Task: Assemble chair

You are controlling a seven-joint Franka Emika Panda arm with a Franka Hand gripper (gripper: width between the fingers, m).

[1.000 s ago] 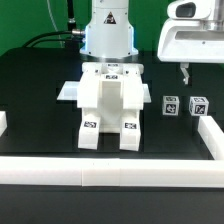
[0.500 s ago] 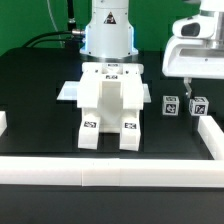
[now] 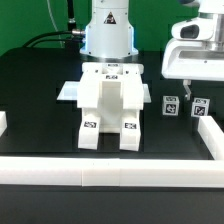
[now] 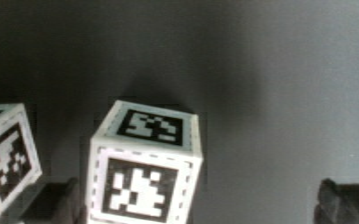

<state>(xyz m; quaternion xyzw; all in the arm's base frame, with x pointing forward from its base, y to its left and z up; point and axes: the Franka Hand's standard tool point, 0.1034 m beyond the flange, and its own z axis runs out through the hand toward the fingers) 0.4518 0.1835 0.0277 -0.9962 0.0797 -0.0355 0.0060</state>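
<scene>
**1. Change.** Over the last second the arm (image 3: 108, 30) has lowered the jaws from well above the two loose posts to just over them. One post has shifted slightly on the surface (image 3: 40, 110). The jaws are spread wide apart and hold nothing. In the wrist view one fingertip (image 4: 51, 200) shows on each side of the near post (image 4: 146, 165), clear of its faces. We judge this to be the approach to a grasp. The post is not yet gripped, and a short further descent followed by closing appears to be what remains of this step.

**2. Location of parts.**
- The chair sub-assembly (image 3: 110, 100) stands well apart from the jaws.
- The near post stands upright between the jaws and below them.
- The second post (image 4: 2, 165) stands just beside the near post, outside the jaws. The two posts do not touch.

**3. Count, largest first.**
- Surface: one, black.
- Border rails (image 3: 110, 170): three sections in view. One is near the jaws and the others are well apart from them.
- Chair sub-assembly: one. A flat slab projects at both of its sides, and we cannot tell whether that slab is joined to it.
- Loose posts: two.
- Tags (image 3: 112, 68): four visible on the sub-assembly. The near post shows two tagged faces in the wrist view.
</scene>
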